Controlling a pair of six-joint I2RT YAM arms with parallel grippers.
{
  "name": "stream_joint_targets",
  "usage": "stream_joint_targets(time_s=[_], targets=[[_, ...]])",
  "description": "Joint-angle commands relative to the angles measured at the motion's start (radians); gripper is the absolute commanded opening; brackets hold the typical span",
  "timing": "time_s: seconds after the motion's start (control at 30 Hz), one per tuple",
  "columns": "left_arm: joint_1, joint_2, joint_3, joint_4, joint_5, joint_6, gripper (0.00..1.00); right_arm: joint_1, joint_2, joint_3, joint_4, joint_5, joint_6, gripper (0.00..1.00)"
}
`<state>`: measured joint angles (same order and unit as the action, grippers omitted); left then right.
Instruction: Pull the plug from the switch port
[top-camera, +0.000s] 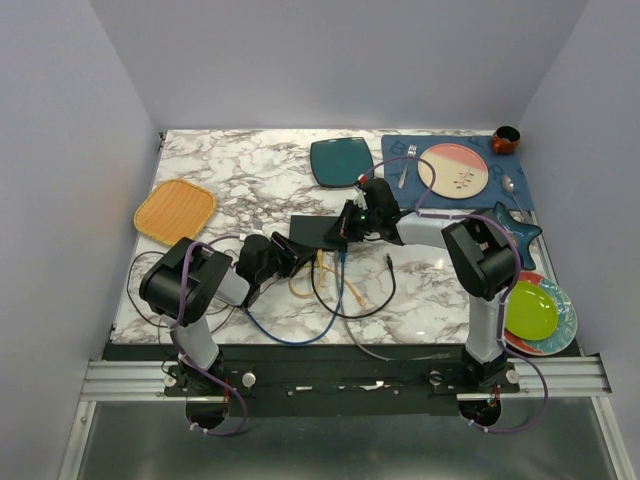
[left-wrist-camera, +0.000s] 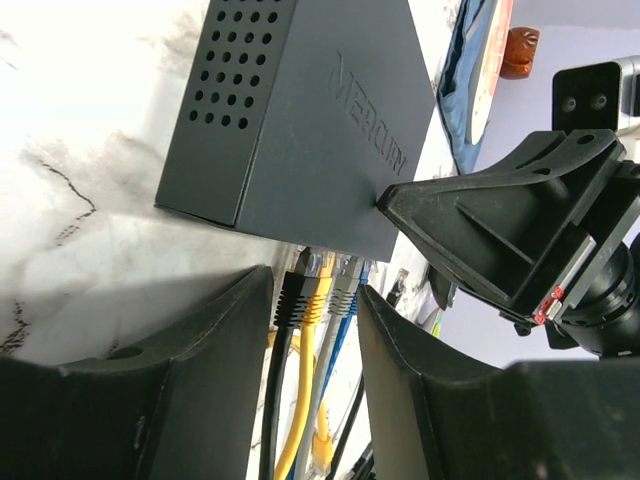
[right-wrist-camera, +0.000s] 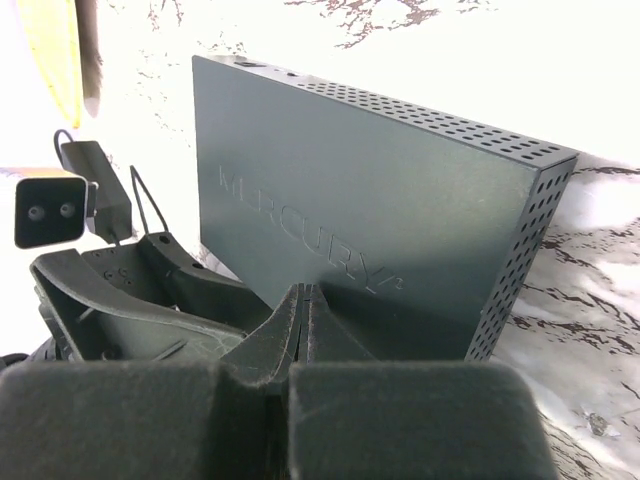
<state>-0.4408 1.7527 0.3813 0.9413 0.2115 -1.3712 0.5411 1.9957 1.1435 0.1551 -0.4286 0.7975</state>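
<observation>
The switch (top-camera: 313, 232) is a flat matte-black box (left-wrist-camera: 300, 120) lying mid-table, with perforated sides and raised lettering on its top (right-wrist-camera: 370, 230). Black (left-wrist-camera: 293, 296), yellow (left-wrist-camera: 317, 290), grey (left-wrist-camera: 345, 290) and blue (left-wrist-camera: 361, 282) plugs sit side by side in its near edge. My left gripper (left-wrist-camera: 315, 295) is open, its two fingers (left-wrist-camera: 215, 340) standing close on either side of this row of plugs; I cannot tell whether they touch it. My right gripper (right-wrist-camera: 306, 297) is shut with nothing in it, its tips pressed down on the switch's top (top-camera: 348, 226).
Yellow, blue and black cables (top-camera: 335, 285) loop over the marble in front of the switch. A dark teal square plate (top-camera: 341, 160) lies behind it. A blue placemat with a plate and cutlery (top-camera: 452, 170) sits back right, stacked plates (top-camera: 535, 312) at right, and an orange mat (top-camera: 175, 210) at left.
</observation>
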Motion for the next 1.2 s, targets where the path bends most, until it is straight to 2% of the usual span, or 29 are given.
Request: stream_joint_targets(time_s=[0.0,0.3,0.77,0.97,1.17], targets=[[-0.006,0.031,0.018,-0.012,-0.006,0.001,0.50,-0.004,0.037,0.001,-0.103,0.082,-0.020,0.01],[-0.006,0.031,0.018,-0.052,-0.032,-0.015,0.47,-0.004,0.038,0.007,-0.114,0.083,-0.023,0.01],[-0.018,-0.025,0.070,-0.226,-0.106,-0.055,0.46,-0.004,0.043,0.018,-0.127,0.088,-0.018,0.01],[-0.021,-0.007,0.082,-0.237,-0.109,-0.058,0.46,-0.004,0.041,0.016,-0.131,0.085,-0.020,0.01],[-0.021,0.002,0.076,-0.227,-0.101,-0.060,0.41,-0.004,0.041,0.016,-0.131,0.085,-0.021,0.01]])
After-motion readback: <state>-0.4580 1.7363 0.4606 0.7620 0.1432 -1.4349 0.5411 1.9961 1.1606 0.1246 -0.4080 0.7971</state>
